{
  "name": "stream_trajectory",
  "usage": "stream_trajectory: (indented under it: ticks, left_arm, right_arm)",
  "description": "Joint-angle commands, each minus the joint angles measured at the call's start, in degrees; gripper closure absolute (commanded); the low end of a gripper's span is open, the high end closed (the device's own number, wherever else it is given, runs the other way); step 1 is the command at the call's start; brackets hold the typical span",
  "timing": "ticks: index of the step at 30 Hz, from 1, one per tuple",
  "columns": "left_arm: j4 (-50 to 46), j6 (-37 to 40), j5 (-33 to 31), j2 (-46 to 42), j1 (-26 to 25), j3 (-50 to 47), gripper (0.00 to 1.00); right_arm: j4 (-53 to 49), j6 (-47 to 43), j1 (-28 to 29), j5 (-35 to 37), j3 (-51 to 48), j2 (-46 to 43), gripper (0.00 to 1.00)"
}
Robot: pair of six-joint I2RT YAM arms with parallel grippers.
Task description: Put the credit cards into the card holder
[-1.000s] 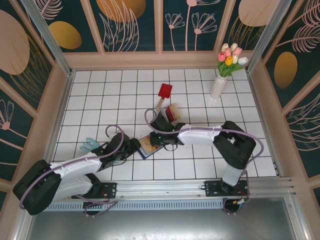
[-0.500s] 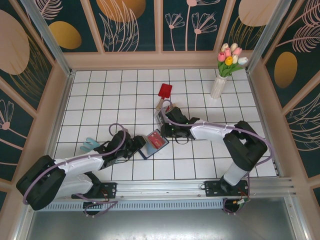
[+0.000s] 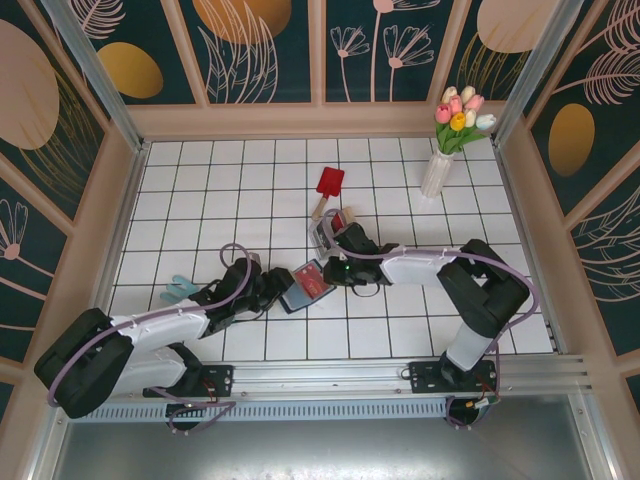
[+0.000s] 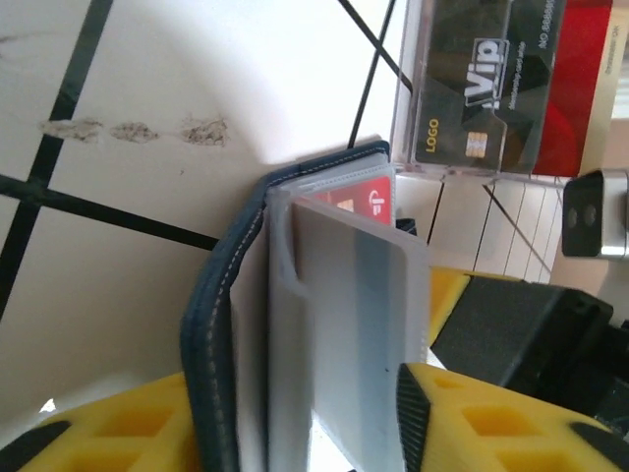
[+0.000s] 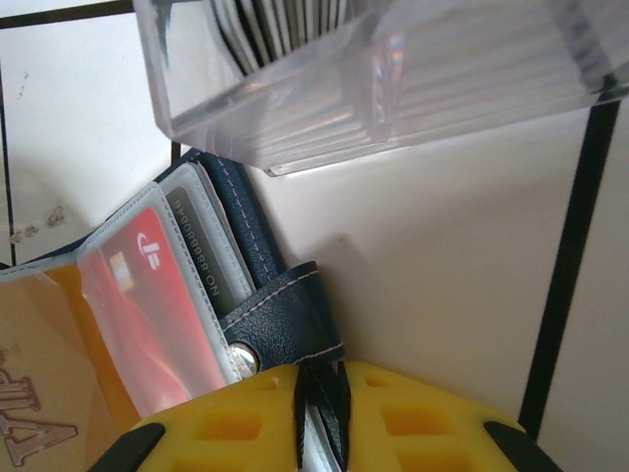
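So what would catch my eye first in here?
At the centre of the white tiled table lies the open navy card holder, a red card showing in its clear sleeves. The right gripper pinches its snap tab and the left gripper straddles its other side. Just behind it stands a clear box of more cards, and pink, white and yellow tulips brighten the far right corner.

Navy card holder (image 3: 302, 285) is open, red card (image 5: 157, 300) sleeved inside.
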Motion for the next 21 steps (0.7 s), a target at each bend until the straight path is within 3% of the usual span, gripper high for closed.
stream_trajectory:
  ticks: [1, 3, 7, 12, 16, 21]
  left_arm:
    - [-1.3, 0.6, -1.0, -1.6, -0.1, 1.8, 0.59]
    - [-3.8, 1.1, -1.7, -1.6, -0.1, 2.3, 0.62]
    - [-10.2, 6.0, -2.1, -0.9, -0.1, 5.1, 0.78]
    - [-29.8, 22.2, -5.6, 4.0, -0.1, 16.5, 1.0]
    - [-36.0, 30.1, -3.4, 10.2, -0.2, 22.8, 1.0]
    - [-36.3, 31.4, -2.6, 13.0, -0.2, 25.3, 1.0]
  right_arm:
    - [0.8, 2.6, 1.2, -2.2, -2.0, -1.2, 0.83]
    - [1.4, 3.6, 2.0, -2.9, -2.5, -1.7, 0.83]
    - [3.0, 5.7, 3.4, -4.5, -3.9, -3.6, 0.84]
    - [-2.0, 3.9, 2.5, 0.7, -4.1, -8.9, 0.78]
    - [-3.5, 0.4, -0.7, 1.8, -3.9, -11.0, 0.66]
    - [-4.7, -1.5, -1.0, 1.9, -1.1, -8.0, 0.61]
